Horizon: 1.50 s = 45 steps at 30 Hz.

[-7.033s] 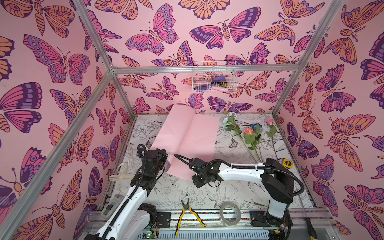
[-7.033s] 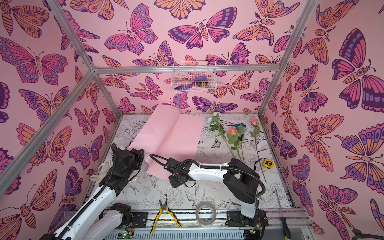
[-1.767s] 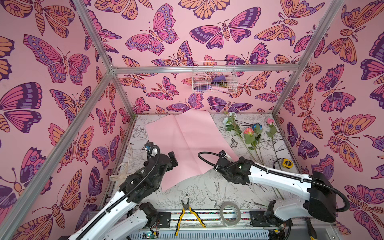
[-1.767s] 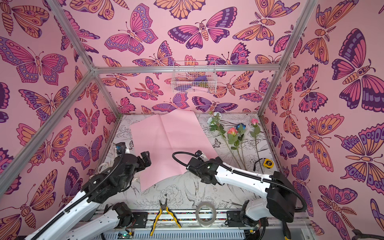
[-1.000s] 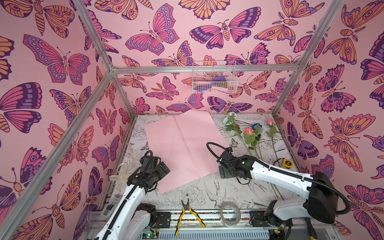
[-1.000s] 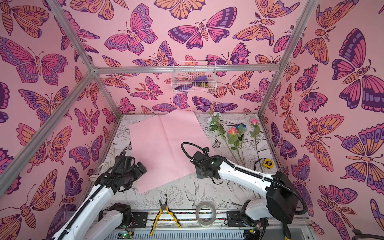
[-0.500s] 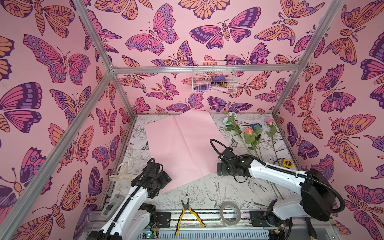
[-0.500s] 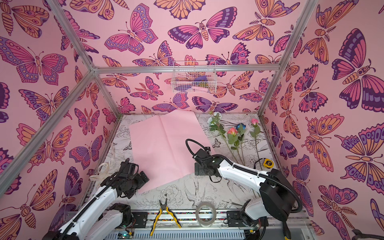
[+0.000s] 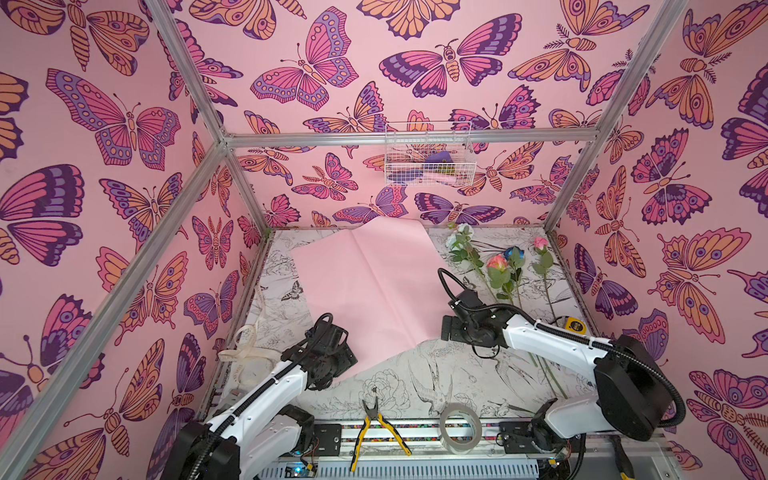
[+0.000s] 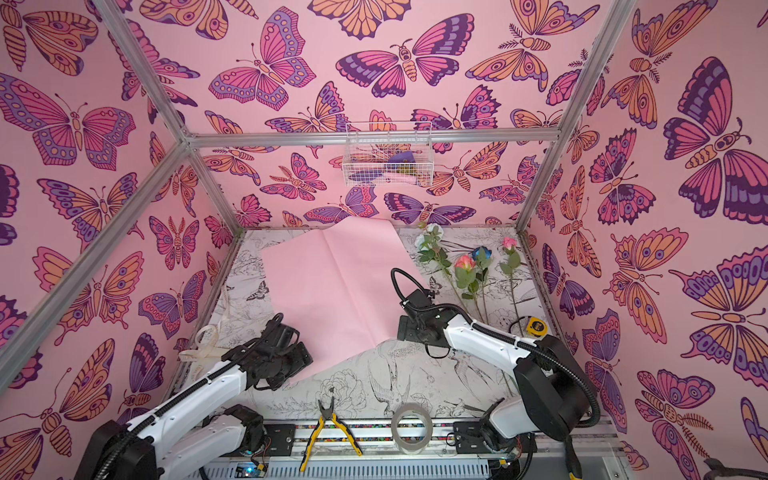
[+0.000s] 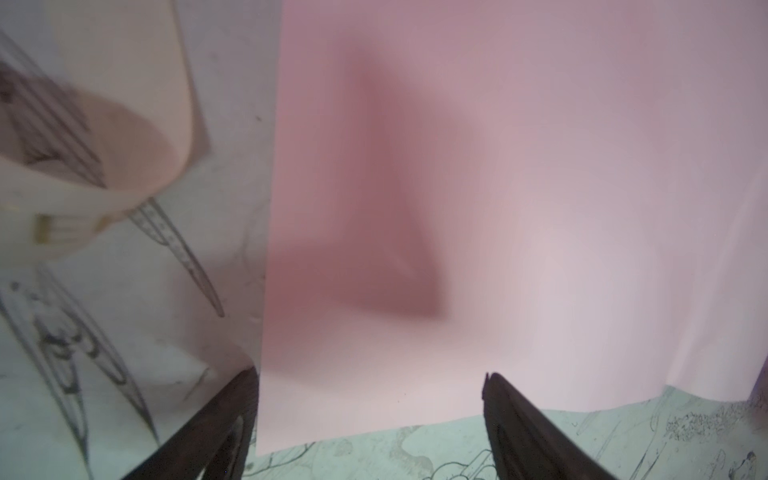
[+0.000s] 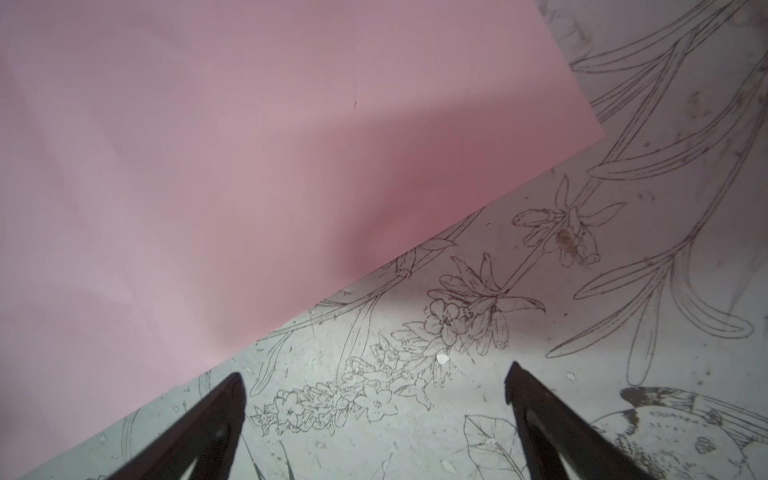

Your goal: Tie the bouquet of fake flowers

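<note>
Though nowhere near bundled yet, find the flowers [image 9: 496, 262] laid side by side on the far right of the surface [image 9: 436, 374], heads toward the back wall, stem ends toward the robot's side. Long axis: far to near, four stems roughly parallel. Just left of them, the pink paper [image 9: 374, 291], spread flat and unrolled, far corner curling up the back wall, long axis also far to near but skewed, near corner pointing toward the left arm. No overlap of paper and stems made out in both top views.

Right tool [image 12: 374, 374] just off the paper's right-hand edge, fingers spread wide, holding nothing, bare surface beneath. Flowers just beyond it and to its right, so judged the nearer arm for fetching them. Left tool [image 11: 370, 376] over the paper's near corner, fingers spread, pinching nothing. Cream ribbon [image 9: 243, 354] looped at the left edge, beside the left arm.

Likely next: grip the paper's near edge and adjust it, leaving the stems where they lie.
</note>
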Motion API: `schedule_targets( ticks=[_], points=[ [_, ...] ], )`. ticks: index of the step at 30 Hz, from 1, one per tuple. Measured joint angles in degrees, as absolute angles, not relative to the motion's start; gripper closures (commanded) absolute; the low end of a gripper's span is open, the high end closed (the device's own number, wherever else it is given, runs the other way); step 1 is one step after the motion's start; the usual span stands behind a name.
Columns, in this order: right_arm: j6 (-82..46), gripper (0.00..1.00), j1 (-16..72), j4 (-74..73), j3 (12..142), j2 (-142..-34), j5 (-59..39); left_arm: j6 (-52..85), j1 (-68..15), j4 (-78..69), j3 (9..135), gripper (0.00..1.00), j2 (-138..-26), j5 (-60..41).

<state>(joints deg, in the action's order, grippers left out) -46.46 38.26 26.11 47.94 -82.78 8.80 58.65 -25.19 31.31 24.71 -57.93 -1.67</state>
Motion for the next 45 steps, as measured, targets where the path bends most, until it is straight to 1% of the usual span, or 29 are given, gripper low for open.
schedule_targets(
  ticks=[6,11,16,20,24,27,28,30,32,33,34,39,45],
  points=[
    [-46.74,0.04,35.51,23.18,46.54,-82.65,5.78,61.56,-31.9,30.81,25.67,0.27,-60.12,-1.72],
    [-50.85,0.14,35.33,14.5,40.56,-81.19,-1.26,63.13,-35.66,30.3,27.11,0.28,-62.81,-1.5],
    [-57.52,0.2,35.38,1.48,33.65,-80.75,-7.14,63.66,-36.8,30.02,27.62,0.29,-63.68,-1.5],
    [-61.25,0.23,36.01,-8.4,30.76,-82.04,-8.51,64.03,-36.99,30.0,27.62,0.29,-63.66,-1.45],
    [-62.98,0.32,37.04,-15.9,30.59,-85.71,-8.69,64.38,-37.19,29.95,27.62,0.29,-63.57,-1.41],
    [-64.14,0.48,37.58,-21.8,30.76,-89.43,-8.64,64.77,-37.28,29.93,27.59,0.28,-63.55,-1.43],
    [-64.58,0.58,37.71,-24.25,31.0,-91.07,-8.6,64.88,-37.41,29.91,27.59,0.28,-63.55,-1.43],
    [-65.3,0.71,37.93,-27.81,31.22,-93.91,-8.67,65.06,-37.65,29.82,27.57,0.27,-63.44,-1.54],
    [-65.82,0.86,37.98,-30.72,31.31,-95.83,-8.95,65.08,-37.76,29.78,27.51,0.26,-63.18,-1.65],
    [-66.08,0.96,37.98,-31.4,31.31,-96.44,-9.04,65.19,-37.85,29.82,27.42,0.26,-62.89,-1.85],
    [-66.5,1.0,37.98,-31.99,31.31,-96.92,-9.21,65.32,-37.91,29.98,27.33,0.26,-62.57,-2.04],
    [-67.53,1.0,37.87,-32.16,30.44,-96.4,-9.54,65.69,-37.95,31.92,27.31,0.26,-58.87,-2.57],
    [-66.96,1.0,35.68,-26.13,27.09,-88.84,-9.74,64.95,-37.95,34.85,31.44,0.25,-56.23,-1.69]
  ],
)
